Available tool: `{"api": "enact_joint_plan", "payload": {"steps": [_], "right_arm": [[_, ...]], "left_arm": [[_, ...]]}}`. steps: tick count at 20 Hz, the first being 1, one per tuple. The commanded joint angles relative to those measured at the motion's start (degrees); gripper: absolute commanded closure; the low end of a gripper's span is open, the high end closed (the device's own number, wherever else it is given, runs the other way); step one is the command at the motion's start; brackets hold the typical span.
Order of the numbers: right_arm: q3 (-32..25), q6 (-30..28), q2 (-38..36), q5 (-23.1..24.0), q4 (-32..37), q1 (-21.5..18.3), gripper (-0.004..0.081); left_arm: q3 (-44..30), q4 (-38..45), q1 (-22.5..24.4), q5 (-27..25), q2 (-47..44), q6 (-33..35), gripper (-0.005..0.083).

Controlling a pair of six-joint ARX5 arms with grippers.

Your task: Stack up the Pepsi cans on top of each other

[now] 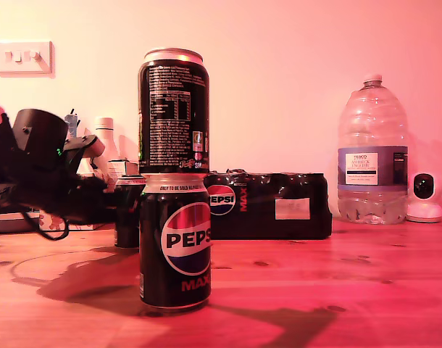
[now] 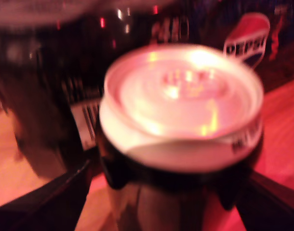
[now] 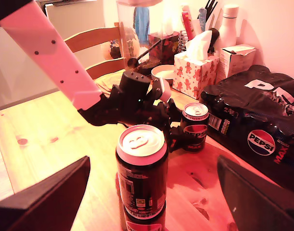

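Pepsi cans (image 3: 142,168) are two-thirds done by the look of it: an upper can (image 1: 173,112) is already sat upright on a lower can (image 1: 174,246), rims lined up, no lean to be seen. That two-high stack is directly under and ahead of my second gripper (image 3: 154,163), whose fingers (image 3: 50,192) are spread wide with nothing held between them.

The third can (image 1: 127,214) is standing upright on the table (image 1: 315,283), silver top up, right between the fingers of my first gripper (image 2: 168,192). The fingers are tucked in close on both sides, but the first wrist view is too blurry for contact to be confirmed, so whether it's actually clamped can't be called.

The bit that matters: seen from my first gripper, the stack lies just beyond the third can and slightly off-line, close but not touching. The can's long axis is vertical and should probably be kept that way. Quite a climb is needed, since the can's base has to clear the upper can's rim before anything is moved sideways. My first gripper is clearly the nearer one for this job; my second is better left parked above, or backed off so the landing spot isn't blocked
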Motion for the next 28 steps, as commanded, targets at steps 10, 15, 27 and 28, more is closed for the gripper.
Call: {"api": "enact_joint_plan", "payload": {"steps": [10, 15, 27, 28], "right_arm": [[0.15, -1.7, -0.07, 1.18, -8.79, 0.13, 0.0457], [0.09, -2.56, -0.07, 5.27, -13.29, 0.04, 0.0783], [-20.2, 3.32, -18.34, 5.22, 1.75, -15.89, 0.0783], [-21.57, 3.19, -18.97, 5.77, 3.96, -18.49, 0.0783]], "left_arm": [[0.2, -1.88, -0.31, 3.23, 2.01, 0.22, 0.0439], [0.2, -3.72, -0.48, 3.74, 1.55, 0.2, 0.0439], [0.2, -6.12, -0.46, 5.88, 0.0, 0.24, 0.0439], [0.2, -6.49, -0.46, 5.88, -0.31, 0.24, 0.0439]]}}
